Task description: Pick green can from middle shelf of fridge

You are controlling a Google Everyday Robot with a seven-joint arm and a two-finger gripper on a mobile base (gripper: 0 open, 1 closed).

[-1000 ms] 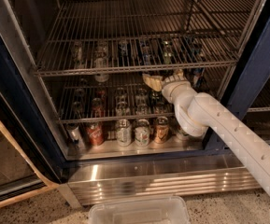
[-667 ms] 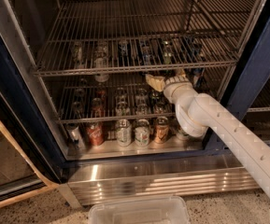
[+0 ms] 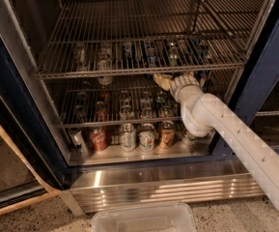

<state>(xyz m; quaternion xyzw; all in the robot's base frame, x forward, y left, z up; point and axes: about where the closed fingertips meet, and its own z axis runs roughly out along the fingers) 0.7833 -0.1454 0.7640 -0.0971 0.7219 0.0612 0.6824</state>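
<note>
**Open cooler, chrome racks: gripper in the gap over the middle shelf**

Dark blue frame of the fridge, door open, ribbed steel base panel below. Clear plastic tub on the ground in front. Solid fridge floor carries a front row: red can, white-and-green cans, a brownish can. None of these is the target.

Middle shelf, the lowest wire rack, holds cans seen through the rods of the upper rack. Green can: best reading is the dim greenish one straight ahead of the gripper, upright, with a neighbour close on one side. Colour is poor behind the wire, so the identification is tentative.

Gripper sits just under the front edge of the upper rack, pointing into the fridge. It is level with that can, in front of it and not touching it. White arm enters from lower right. Gripper open.

Handling, as judgement:
- Light to moderate weight.
- Thin metal wall, stiff but likely to dent under a hard squeeze.
- Smooth and possibly damp from the chill, so slippery.
- Grasp across the mid-body on opposite sides, low enough not to tip it.
- Headroom under the upper rack looks tight, and neighbouring cans could be knocked over.
</note>
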